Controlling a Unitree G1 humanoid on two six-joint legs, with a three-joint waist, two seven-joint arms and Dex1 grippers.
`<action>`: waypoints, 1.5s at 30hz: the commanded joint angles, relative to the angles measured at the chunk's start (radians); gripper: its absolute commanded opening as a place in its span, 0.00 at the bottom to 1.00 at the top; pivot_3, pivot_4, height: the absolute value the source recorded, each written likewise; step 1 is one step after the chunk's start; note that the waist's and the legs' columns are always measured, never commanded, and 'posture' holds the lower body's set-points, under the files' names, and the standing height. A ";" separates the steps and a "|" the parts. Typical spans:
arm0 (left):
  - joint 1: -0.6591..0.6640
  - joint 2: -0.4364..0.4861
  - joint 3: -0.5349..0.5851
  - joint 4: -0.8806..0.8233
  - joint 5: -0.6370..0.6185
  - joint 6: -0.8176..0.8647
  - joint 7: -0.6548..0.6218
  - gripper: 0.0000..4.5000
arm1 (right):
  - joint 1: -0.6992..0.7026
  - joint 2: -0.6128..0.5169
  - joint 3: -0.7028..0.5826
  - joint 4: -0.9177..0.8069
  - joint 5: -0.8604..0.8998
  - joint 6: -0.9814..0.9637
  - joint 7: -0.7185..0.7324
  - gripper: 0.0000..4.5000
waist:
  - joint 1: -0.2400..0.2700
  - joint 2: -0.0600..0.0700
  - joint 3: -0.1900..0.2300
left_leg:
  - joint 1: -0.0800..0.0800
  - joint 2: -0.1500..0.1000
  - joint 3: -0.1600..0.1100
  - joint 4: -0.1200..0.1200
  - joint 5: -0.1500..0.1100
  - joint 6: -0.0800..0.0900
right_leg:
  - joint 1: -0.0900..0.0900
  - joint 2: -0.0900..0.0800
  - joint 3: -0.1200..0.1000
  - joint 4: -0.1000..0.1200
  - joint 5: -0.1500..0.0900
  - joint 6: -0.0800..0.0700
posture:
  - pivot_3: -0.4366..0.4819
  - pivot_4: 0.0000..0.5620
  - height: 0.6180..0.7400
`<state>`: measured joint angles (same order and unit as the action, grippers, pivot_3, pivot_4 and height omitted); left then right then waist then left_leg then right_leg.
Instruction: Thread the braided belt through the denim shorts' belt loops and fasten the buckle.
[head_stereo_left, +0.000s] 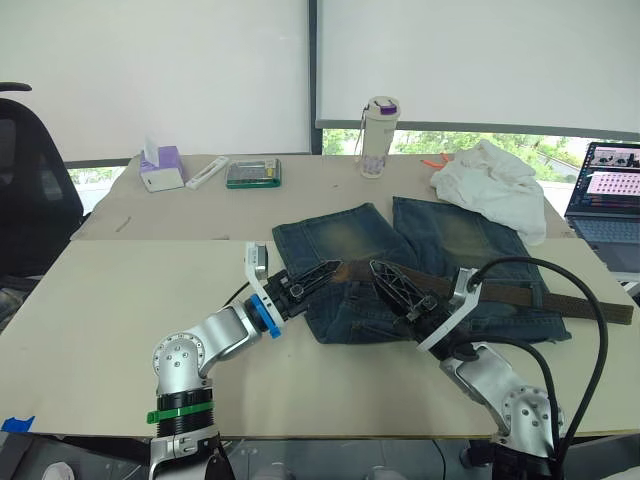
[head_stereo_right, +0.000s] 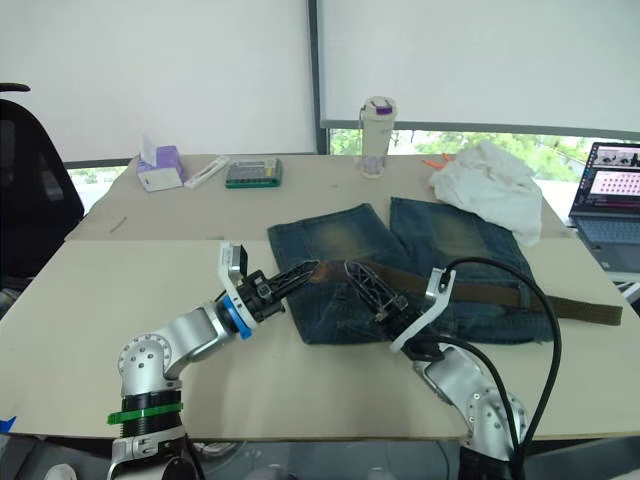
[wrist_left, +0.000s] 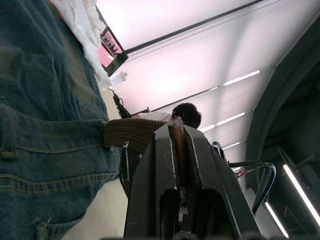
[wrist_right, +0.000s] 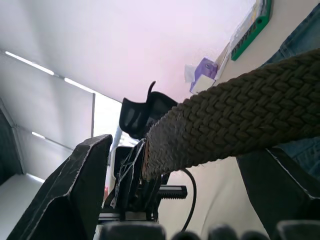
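The denim shorts (head_stereo_left: 350, 235) lie flat on the table, waistband toward me. The braided belt (head_stereo_left: 520, 293) runs across the waistband from near its left end out past the right edge of the shorts. My left gripper (head_stereo_left: 335, 266) is shut on the belt's brown tip over the waistband's left part. In the left wrist view that tip sits pinched between the fingers (wrist_left: 155, 165). My right gripper (head_stereo_left: 385, 278) is open just to the right, its fingers (wrist_right: 75, 185) wide apart on either side of the braided strap (wrist_right: 240, 125). The buckle is hidden. A belt loop can be made out in the left wrist view.
A white cloth (head_stereo_left: 495, 185) lies beyond the right leg. A laptop (head_stereo_left: 610, 200) stands at the far right. A bottle (head_stereo_left: 379, 135), a green calculator (head_stereo_left: 252, 172) and a tissue box (head_stereo_left: 160, 168) line the far table. A black chair (head_stereo_left: 30, 190) stands at the left.
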<state>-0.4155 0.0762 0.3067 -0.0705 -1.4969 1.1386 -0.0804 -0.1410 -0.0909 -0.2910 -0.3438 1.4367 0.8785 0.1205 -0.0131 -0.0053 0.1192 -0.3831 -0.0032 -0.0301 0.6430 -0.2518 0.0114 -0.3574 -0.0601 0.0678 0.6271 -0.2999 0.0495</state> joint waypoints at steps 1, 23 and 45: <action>-0.002 0.010 -0.024 -0.030 -0.027 -0.022 0.005 0.00 | -0.006 0.007 0.017 -0.049 0.043 -0.045 0.026 0.68 | 0.000 0.000 0.000 | 0.000 0.000 0.000 0.000 0.000 0.000 | 0.000 0.000 0.000 0.000 0.000 0.000 | 0.48 0.27 1.00; 0.006 0.178 -0.156 -0.080 0.299 -0.192 -0.157 0.62 | -0.016 -0.109 -0.030 0.056 -0.119 -0.168 -0.120 0.00 | 0.000 0.000 0.000 | 0.000 -0.001 0.001 0.000 0.000 0.000 | 0.000 0.001 0.000 -0.001 0.000 0.000 | 0.48 0.27 1.00; 0.030 0.327 -0.312 -0.055 0.791 -0.381 -0.437 0.99 | -0.175 -0.010 0.151 0.230 -0.426 -0.109 -0.226 0.00 | -0.012 0.001 0.000 | 0.000 0.002 0.002 -0.004 0.001 -0.001 | -0.004 -0.001 0.003 0.000 0.000 -0.001 | 0.48 0.27 1.00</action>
<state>-0.3818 0.4058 -0.0283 -0.1160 -0.7112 0.7799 -0.5063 -0.2964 -0.1125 -0.1600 -0.1191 1.0289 0.7632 -0.1110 -0.0252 -0.0048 0.1195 -0.3835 -0.0011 -0.0283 0.6393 -0.2513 0.0106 -0.3617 -0.0606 0.0705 0.6277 -0.2998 0.0482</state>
